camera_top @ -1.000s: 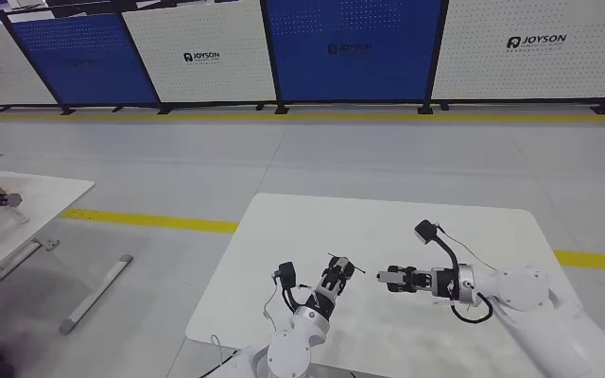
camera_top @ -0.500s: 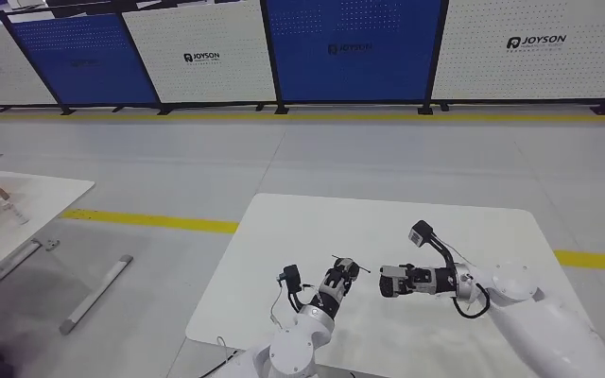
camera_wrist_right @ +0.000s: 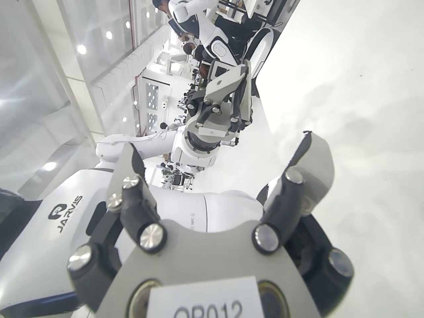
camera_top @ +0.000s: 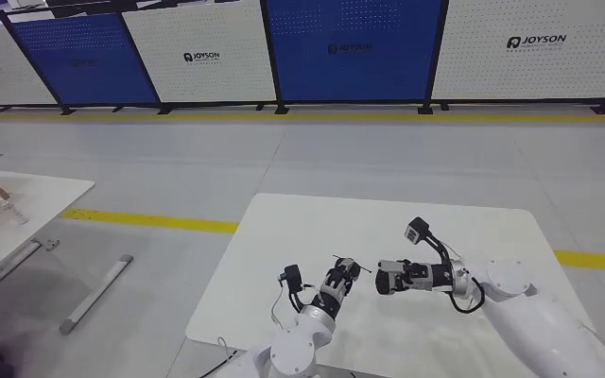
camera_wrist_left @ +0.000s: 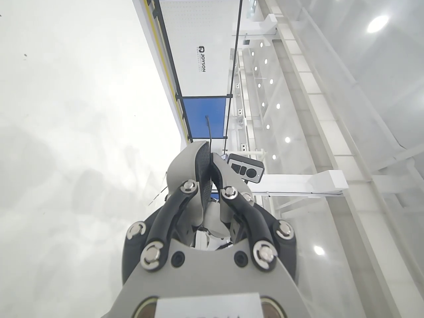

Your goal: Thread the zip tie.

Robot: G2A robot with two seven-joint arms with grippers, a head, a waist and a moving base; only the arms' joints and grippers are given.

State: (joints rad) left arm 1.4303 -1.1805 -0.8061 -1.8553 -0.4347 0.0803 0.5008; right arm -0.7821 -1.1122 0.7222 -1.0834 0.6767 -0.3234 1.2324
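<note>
Left tool: pinched shut on the zip tie. It sits over the middle part of the tabletop in the top view. In its own wrist view the two dark pads of the left tool press together with the tie between them.
Right tool: jaws spread wide with nothing between them. It sits just at 3 o'clock of the left tool in the top view, tips turned toward 9 o'clock and facing it, the two near but apart. In its own wrist view the right tool frames the left tool farther off.
Tabletop: white with rounded corners, both arms reaching over its 6 o'clock half.
Panels: blue and white pegboard screens along the 12 o'clock side of the room.
Second table: white, at 9 o'clock of the top view, well apart from the tabletop.
Floor line: yellow stripe running between the two tables.
Zip tie: thin dark strip held by the left tool, raised off the tabletop. In the top view it crosses the fingertips from about 10 o'clock to 4 o'clock. In the left wrist view a short length stands out past the pads.
</note>
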